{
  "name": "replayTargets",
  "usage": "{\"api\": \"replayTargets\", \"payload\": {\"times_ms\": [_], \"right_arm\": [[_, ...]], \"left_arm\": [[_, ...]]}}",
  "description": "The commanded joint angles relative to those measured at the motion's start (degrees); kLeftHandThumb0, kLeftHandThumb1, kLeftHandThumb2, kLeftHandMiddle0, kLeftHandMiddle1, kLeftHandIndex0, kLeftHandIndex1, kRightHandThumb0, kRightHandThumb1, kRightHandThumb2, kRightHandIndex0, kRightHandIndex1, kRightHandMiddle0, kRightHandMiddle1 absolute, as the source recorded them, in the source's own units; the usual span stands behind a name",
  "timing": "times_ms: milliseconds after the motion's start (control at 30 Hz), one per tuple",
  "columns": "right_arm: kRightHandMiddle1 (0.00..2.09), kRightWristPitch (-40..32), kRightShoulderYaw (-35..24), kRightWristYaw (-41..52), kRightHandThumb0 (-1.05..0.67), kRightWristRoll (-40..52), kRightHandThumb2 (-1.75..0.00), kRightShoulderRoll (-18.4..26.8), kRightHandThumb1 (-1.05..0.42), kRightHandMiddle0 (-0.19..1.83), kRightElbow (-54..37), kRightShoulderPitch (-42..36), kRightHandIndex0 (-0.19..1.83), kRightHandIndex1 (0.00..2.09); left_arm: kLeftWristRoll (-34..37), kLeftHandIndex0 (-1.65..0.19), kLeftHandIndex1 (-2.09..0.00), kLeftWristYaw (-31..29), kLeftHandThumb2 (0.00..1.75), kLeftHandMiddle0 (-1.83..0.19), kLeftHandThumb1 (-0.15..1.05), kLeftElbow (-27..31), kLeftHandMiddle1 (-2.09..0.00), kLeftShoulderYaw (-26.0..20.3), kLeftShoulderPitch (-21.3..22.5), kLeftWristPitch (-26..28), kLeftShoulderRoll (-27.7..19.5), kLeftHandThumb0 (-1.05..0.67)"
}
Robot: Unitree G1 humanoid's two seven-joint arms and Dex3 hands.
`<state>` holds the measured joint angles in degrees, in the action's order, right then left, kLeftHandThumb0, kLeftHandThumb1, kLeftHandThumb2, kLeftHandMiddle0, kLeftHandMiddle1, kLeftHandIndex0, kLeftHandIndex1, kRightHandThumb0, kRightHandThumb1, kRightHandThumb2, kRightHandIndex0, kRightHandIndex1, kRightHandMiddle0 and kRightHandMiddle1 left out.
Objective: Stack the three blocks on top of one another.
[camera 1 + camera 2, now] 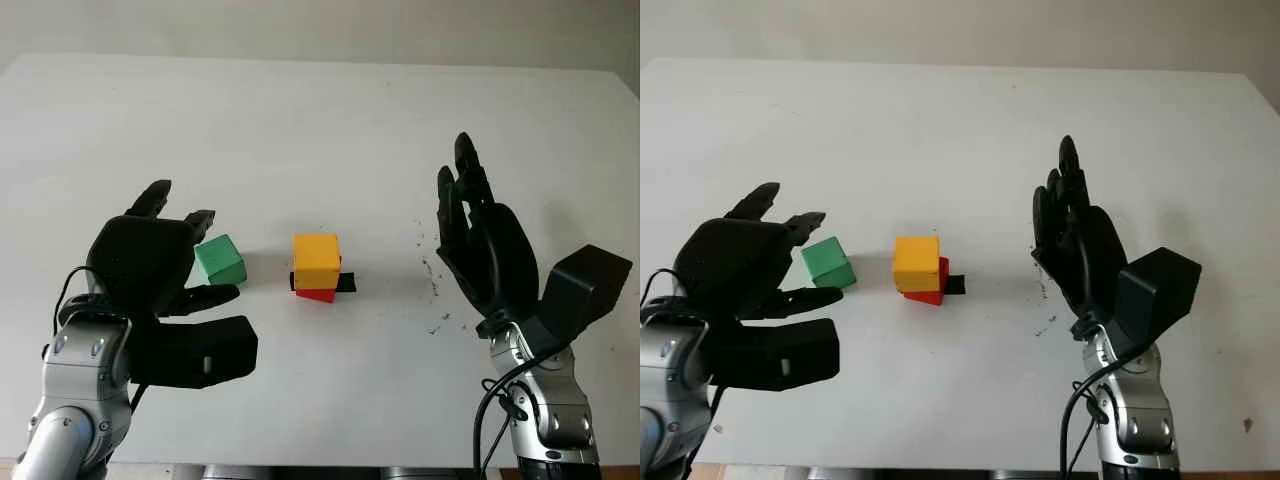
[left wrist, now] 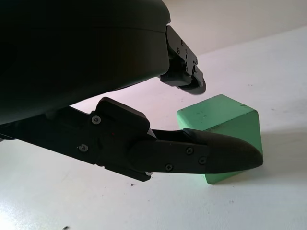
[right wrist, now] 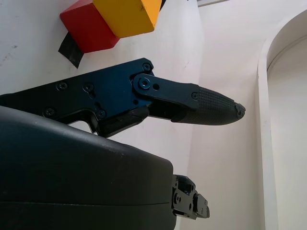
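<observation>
Fingers (image 2: 211, 155) of the left hand (image 1: 150, 275) bracket the green block (image 1: 221, 259) without gripping it, right hand (image 1: 485, 245) open beyond the yellow block (image 1: 316, 260) on red block (image 1: 318, 294); next, likely close and lift.

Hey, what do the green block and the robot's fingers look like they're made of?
Green block: likely painted wood, though plastic is possible; matte green faces with small dark specks, crisp edges.

Left hand, around the block, not clearly gripping: its fingers look like matte black molded plastic held with small metal screws.

Right hand, open beside the stack: its fingertip has a dotted, rubbery-looking pad.
</observation>
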<state>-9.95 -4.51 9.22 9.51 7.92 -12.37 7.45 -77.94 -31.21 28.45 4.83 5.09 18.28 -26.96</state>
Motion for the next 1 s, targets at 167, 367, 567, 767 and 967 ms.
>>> {"api": "replayTargets", "payload": {"times_ms": [167, 367, 567, 767, 967], "right_arm": [[0.0, 0.09, -0.31, -0.1, -0.75, -0.26, -0.61, 0.46, -1.05, -0.19, -1.38, -1.36, -0.19, 0.0], [0.0, -0.51, -0.28, -0.26, -0.74, -0.48, -0.62, 0.62, -1.05, -0.19, -1.98, -1.64, -0.19, 0.0], [0.0, 0.05, -1.02, 0.73, -0.72, 0.45, -0.62, 0.83, -1.05, -0.19, -1.69, -1.73, -0.19, 0.0], [0.0, 0.04, -1.26, 0.86, -0.69, 0.62, -0.62, 0.67, -1.05, -0.19, -1.9, -1.81, -0.19, 0.0], [0.0, 0.42, -1.57, 0.71, -0.7, 1.05, -0.59, 0.44, -1.05, -0.19, -1.74, -1.88, -0.19, 0.0]], "left_arm": [[-2.18, 0.07, -1.41, 3.09, 0.28, -0.09, 1.05, -1.92, -0.05, 0.61, 1.16, 0.01, 1.55, -0.88], [-0.11, -0.07, -1.14, 1.77, 0.29, -0.14, 1.05, -1.79, -0.06, 0.17, 1.41, 0.11, 2.3, -0.87], [1.95, -0.11, -1.11, 0.81, 0.26, -0.16, 1.05, -1.76, -0.06, -0.2, 1.57, -1.32, 1.2, -0.81], [4.0, -0.19, -1.05, 0.02, 0.23, -0.19, 1.05, -1.2, -0.06, -0.35, 1.46, -2.37, 0.54, -0.71], [5.42, -0.21, -1.09, 4.6, 0.28, -0.22, 1.05, -1.41, -0.06, -1.15, 0.15, -4.14, -0.35, -0.43]]}}
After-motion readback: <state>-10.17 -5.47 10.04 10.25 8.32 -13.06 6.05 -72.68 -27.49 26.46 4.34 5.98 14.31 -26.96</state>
